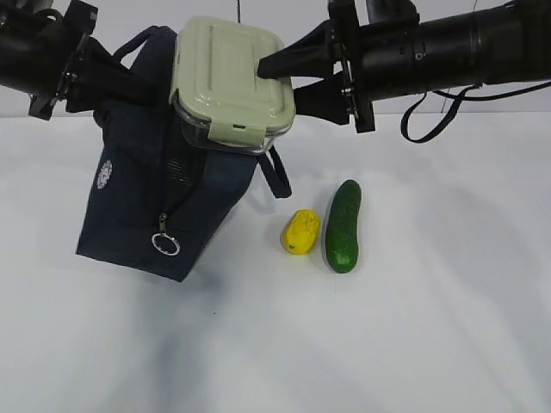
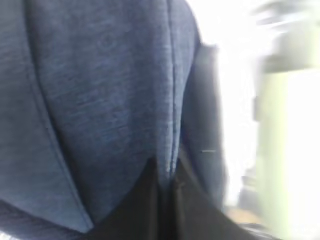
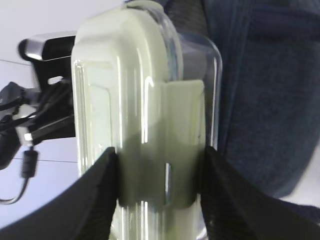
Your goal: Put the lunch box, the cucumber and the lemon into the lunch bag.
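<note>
Up at twelve o'clock, the right tool (image 1: 288,77) clamps the lunch box (image 1: 231,82) over the lunch bag (image 1: 151,202). Left tool (image 1: 108,82) pinches the bag's fabric; its round white emblem (image 1: 105,175) is unreadable.

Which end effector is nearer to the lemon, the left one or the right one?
The right end effector. It holds the lunch box above the lunch bag, up and slightly left of the lemon. The left end effector grips the bag's rim, farther left.
</note>
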You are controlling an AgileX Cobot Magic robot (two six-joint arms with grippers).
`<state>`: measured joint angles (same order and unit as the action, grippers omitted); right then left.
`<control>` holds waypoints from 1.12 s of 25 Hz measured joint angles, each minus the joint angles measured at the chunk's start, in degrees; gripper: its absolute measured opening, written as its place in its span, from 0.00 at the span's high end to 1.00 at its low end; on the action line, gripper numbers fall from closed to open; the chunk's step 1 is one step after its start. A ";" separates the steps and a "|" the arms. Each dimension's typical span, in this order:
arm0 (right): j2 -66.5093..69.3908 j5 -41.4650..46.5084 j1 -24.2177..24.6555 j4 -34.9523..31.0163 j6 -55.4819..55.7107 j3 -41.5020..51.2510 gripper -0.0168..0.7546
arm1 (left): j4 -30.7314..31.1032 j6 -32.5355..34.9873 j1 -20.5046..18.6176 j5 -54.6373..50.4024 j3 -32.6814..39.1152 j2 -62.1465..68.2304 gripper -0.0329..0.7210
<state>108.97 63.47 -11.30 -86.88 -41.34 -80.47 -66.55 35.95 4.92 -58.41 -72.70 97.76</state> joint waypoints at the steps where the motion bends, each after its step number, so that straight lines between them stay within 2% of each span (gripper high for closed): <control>1: 0.37 -0.25 0.00 0.70 -0.01 0.00 0.50 | -0.70 0.63 0.00 -0.27 0.00 0.00 0.96; 6: 4.12 -3.67 0.00 4.36 -0.01 0.00 0.50 | -3.36 2.41 0.00 -1.71 0.00 0.00 0.96; 12: 7.00 -4.40 -0.34 2.61 -0.01 0.00 0.50 | -3.59 3.71 0.00 -1.72 0.00 0.04 0.96; 19: 7.23 -5.39 -3.94 0.78 -0.61 -4.48 0.50 | -8.66 5.92 0.81 -1.81 -0.10 2.47 0.96; 25: 7.23 -7.01 -4.23 2.23 -0.61 -5.43 0.50 | -15.58 8.32 1.92 -2.02 -0.10 3.57 0.96; 28: 7.89 -7.93 -4.54 2.46 -0.61 -5.55 0.50 | -17.06 8.62 2.55 -2.16 -0.10 4.97 0.96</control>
<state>116.86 55.53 -15.83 -84.42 -41.96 -86.02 -83.61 44.58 7.47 -60.57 -72.80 102.73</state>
